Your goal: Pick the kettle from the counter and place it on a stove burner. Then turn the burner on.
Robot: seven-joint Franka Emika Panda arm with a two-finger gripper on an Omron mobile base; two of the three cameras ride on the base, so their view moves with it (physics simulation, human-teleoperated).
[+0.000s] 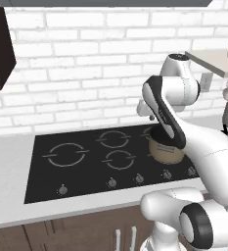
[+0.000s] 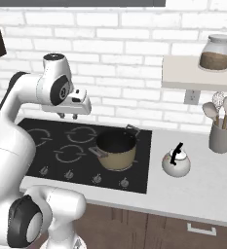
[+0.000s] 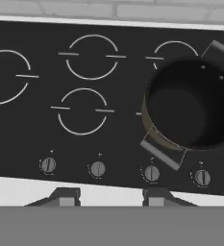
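1. While your gripper (image 2: 68, 115) hangs in the air above the stove (image 2: 47, 133), its jaws stand partly apart and hold nothing.
2. You find the kettle (image 2: 176, 162) upright on the counter (image 2: 202, 180), just right of the stove, well apart from the gripper.
3. You see a tan pot (image 2: 116, 151) sitting on the stove's right side, near the knobs (image 3: 98, 168).
4. Your utensil holder (image 2: 222, 137) stands near the wall, beyond the kettle.
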